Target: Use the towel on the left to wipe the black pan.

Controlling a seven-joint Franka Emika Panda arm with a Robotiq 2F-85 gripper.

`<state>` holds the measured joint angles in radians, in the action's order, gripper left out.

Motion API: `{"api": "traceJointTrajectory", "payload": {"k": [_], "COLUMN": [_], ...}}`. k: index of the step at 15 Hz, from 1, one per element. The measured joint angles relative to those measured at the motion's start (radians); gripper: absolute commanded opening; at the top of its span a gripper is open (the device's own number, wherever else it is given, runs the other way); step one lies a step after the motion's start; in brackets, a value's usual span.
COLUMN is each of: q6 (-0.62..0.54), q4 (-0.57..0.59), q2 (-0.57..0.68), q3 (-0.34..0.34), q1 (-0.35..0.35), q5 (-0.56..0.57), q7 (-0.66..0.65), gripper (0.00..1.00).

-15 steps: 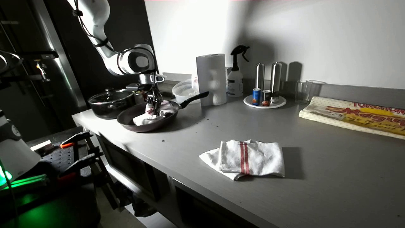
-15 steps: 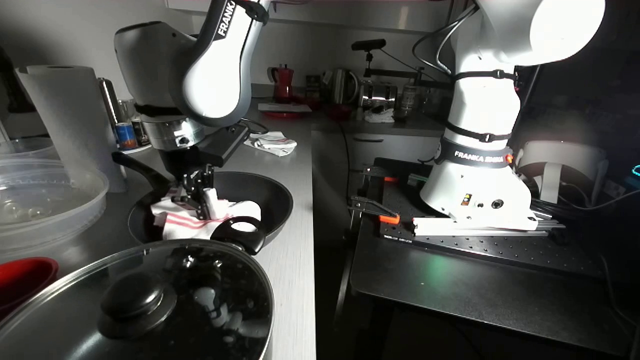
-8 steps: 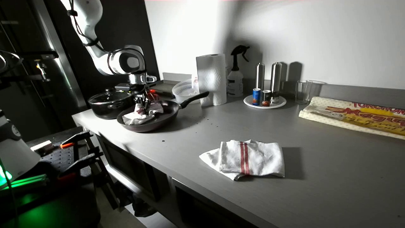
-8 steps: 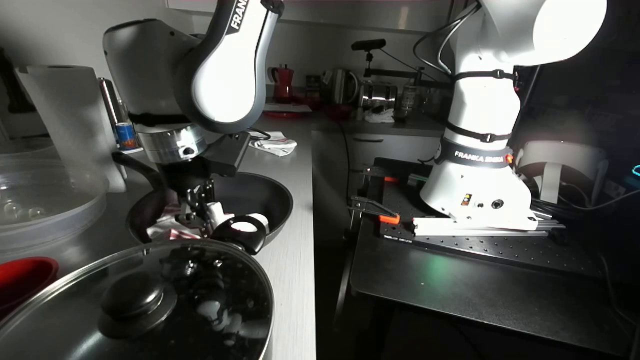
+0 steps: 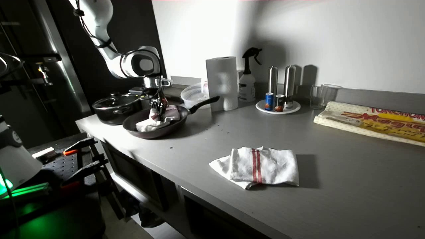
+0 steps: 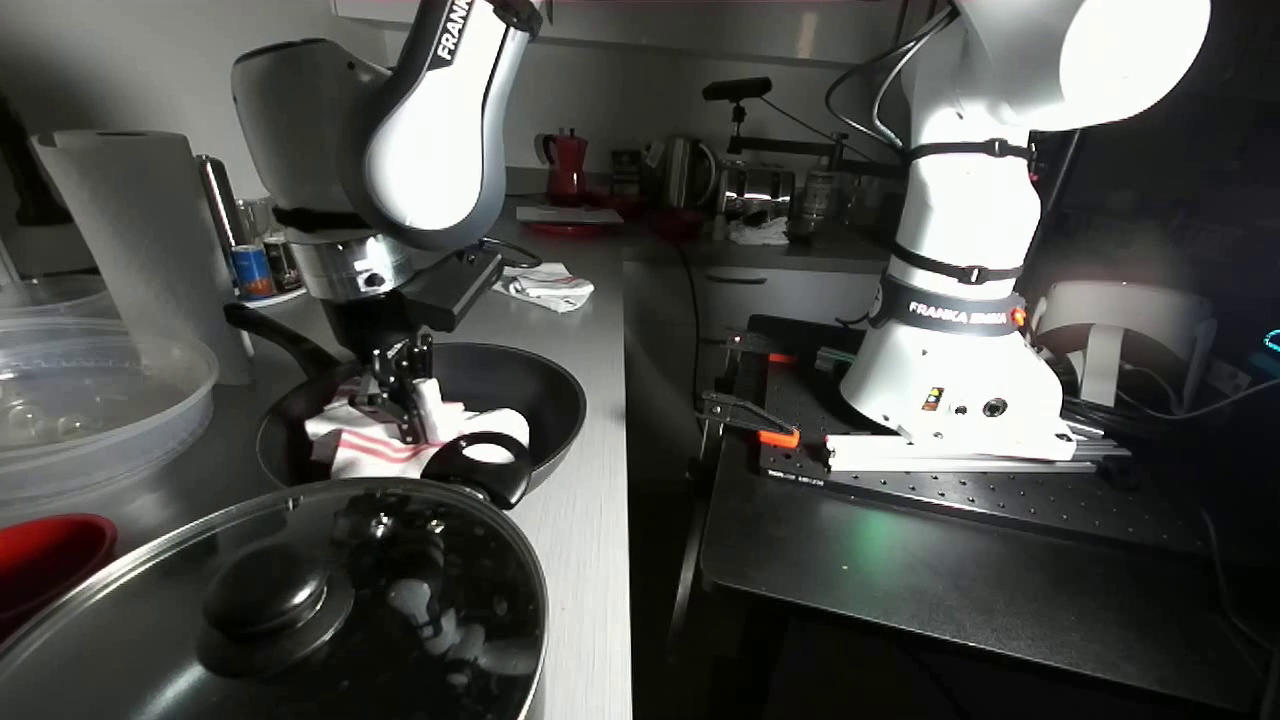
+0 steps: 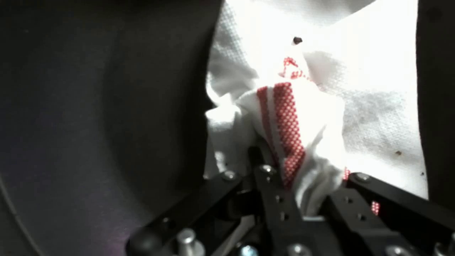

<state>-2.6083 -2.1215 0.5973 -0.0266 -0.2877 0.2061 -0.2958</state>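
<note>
The black pan [image 5: 130,126] stands on the counter beside the lidded pot; its dark inside also shows in the other exterior view [image 6: 535,390] and in the wrist view [image 7: 64,106]. A white towel with red stripes [image 5: 149,125] lies bunched in the pan, also seen in an exterior view [image 6: 375,455] and the wrist view [image 7: 376,117]. My gripper [image 5: 161,115] points down into the pan with bunched cloth pinched between its fingers [image 7: 302,170]. A few dark crumbs show on the cloth. The fingertips are partly hidden by cloth. Another folded striped towel [image 5: 265,166] lies on the counter.
The lidded black pot [image 5: 113,109] stands close to the pan. The pan handle [image 5: 204,103] points toward a clear tub [image 5: 192,96] and paper towel roll [image 5: 221,83]. A spray bottle [image 5: 246,84] and a white plate [image 5: 277,111] with mills and cans stand further along.
My gripper and the held towel moved across the pan toward the pot, then back toward the handle side, close to where they were a second ago. The pan and the other towel stayed still.
</note>
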Motion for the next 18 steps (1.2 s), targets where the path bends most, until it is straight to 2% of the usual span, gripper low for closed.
{"api": "traceJointTrajectory", "payload": {"k": [4, 8, 14, 18], "q6": [-0.001, 0.0, 0.008, 0.016], "q4": [0.032, 0.048, 0.037, -0.02], "q2": [0.013, 0.024, 0.019, -0.011], "q3": [0.05, 0.063, 0.042, -0.001], "q1": [0.055, 0.078, 0.063, 0.047], "q5": [-0.006, -0.008, -0.01, -0.01], "q7": [0.0, 0.0, 0.002, 0.022], "gripper": [0.03, 0.03, 0.03, 0.03]}}
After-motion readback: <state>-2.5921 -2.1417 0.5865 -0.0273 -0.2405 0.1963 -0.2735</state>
